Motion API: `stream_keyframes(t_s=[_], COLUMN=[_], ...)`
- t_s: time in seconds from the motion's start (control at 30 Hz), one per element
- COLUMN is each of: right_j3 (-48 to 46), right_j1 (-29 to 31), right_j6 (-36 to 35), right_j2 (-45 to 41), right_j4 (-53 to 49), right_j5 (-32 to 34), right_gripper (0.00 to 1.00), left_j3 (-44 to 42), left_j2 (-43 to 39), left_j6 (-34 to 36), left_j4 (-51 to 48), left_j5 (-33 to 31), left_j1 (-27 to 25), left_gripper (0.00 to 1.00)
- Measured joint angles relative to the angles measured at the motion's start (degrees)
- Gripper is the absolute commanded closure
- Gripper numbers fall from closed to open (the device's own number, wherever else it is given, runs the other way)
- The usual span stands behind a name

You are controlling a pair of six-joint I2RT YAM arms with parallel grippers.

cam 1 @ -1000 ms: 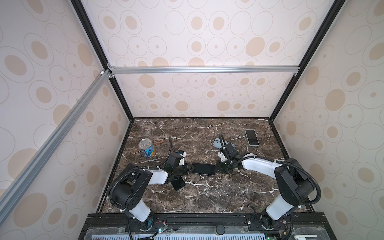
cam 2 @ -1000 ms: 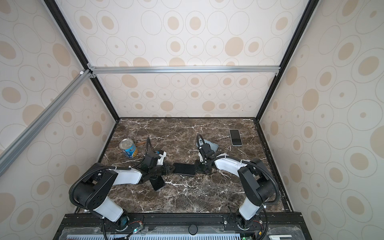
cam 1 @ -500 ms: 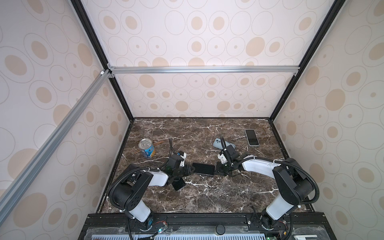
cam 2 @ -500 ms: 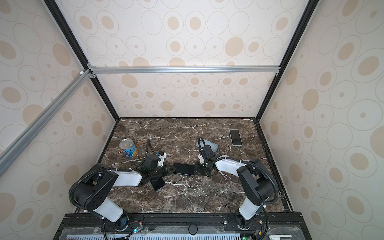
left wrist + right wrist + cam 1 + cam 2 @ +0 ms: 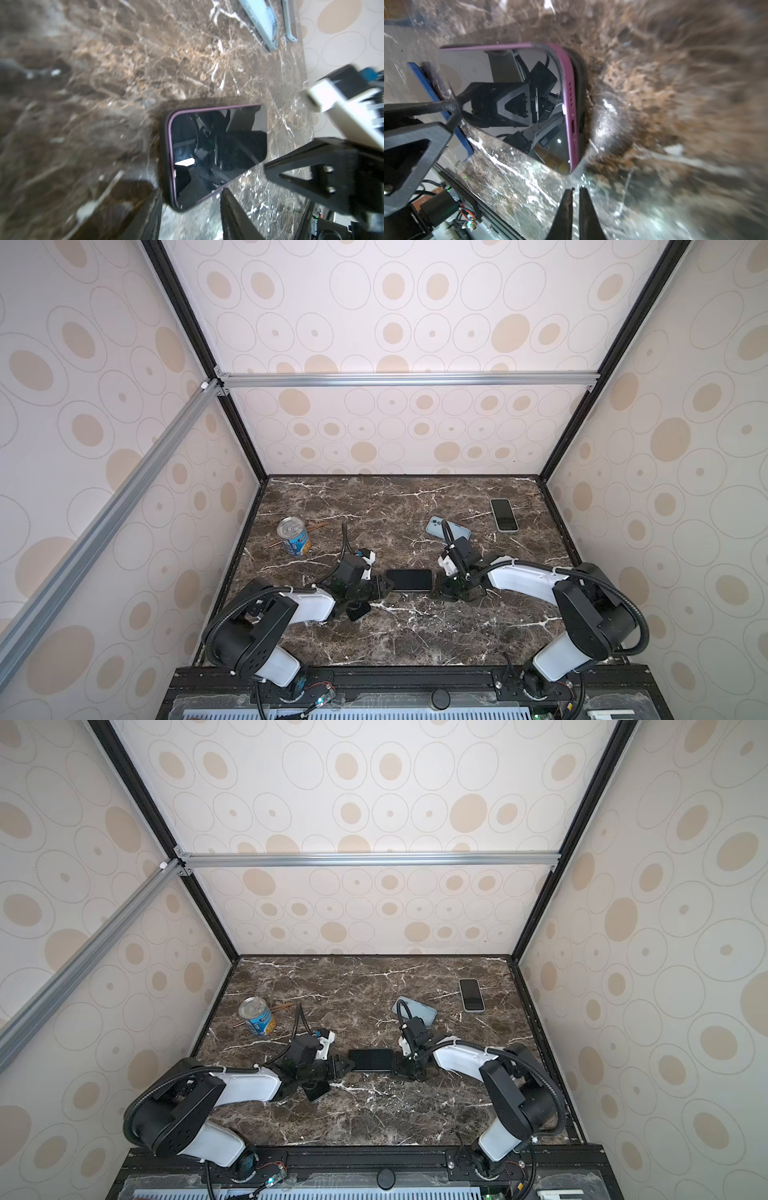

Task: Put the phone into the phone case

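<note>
Marble top (image 5: 415, 639), dotted booth walls (image 5: 395, 435) around. Nearest: dark spare phone (image 5: 359, 611) lies half under left arm (image 5: 307, 608), untouched. Next row is the job: phone (image 5: 409, 580) lies flat, screen up, mid-table btwn the two grippers, already inside black case (image 5: 163, 149). Change vs a sec ago: left gripper (image 5: 192, 190) has widened, and its jaws now stand apart either side of phone's left end w/ visible gap, pinching nothing. Right gripper (image 5: 576, 189) has come fwd from behind and dropped to phone's right end, jaws nearly together, nothing btwn them, tips just beside the corner. Phone itself has shifted a little and turned nearly straight. Left end: only a thin purple line inside the black rim, looks seated. Right end: purple frame w/ port + speaker holes sits proud of rim, so prob not seated there. Read: left is letting go, right is set to press w/ closed tips; last edge needs a push down. Risk: case slides w/ left end free. Farther back: can (image 5: 294, 536) on left, pale-blue case or phone (image 5: 448, 529) (can't tell which) behind right gripper, another phone (image 5: 504, 515) far right.
</note>
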Motion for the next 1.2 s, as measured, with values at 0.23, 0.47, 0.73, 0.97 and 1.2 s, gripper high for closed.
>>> stream_keyframes(t_s=[0.23, 0.47, 0.73, 0.97, 1.2], right_j3=[6.01, 7.76, 7.69, 5.27, 3.34], right_j1=[-0.59, -1.75, -1.95, -2.08, -2.40], right_j6=[-4.22, -5.66, -5.51, -3.13, -0.92], right_j2=[-3.48, 0.90, 5.66, 6.21, 6.56], right_j4=[-5.22, -5.42, -3.56, 0.96, 3.96], right_j5=[5.88, 6.32, 3.02, -1.97, -4.63], right_gripper=[0.78, 0.78, 0.81, 0.86, 0.90], left_j3=[2.03, 5.77, 6.05, 3.78, 1.18], left_j2=[-2.84, 3.58, 5.16, 5.16, 5.25], left_j6=[2.60, 3.34, 3.37, 2.99, 1.22], left_j4=[-7.32, -6.08, -4.31, -0.02, 4.96], left_j5=[-4.15, -1.36, -0.02, 0.35, 0.31], left_j1=[0.28, 0.37, 0.39, 0.46, 0.50], left_gripper=[0.56, 0.66, 0.72, 0.73, 0.73])
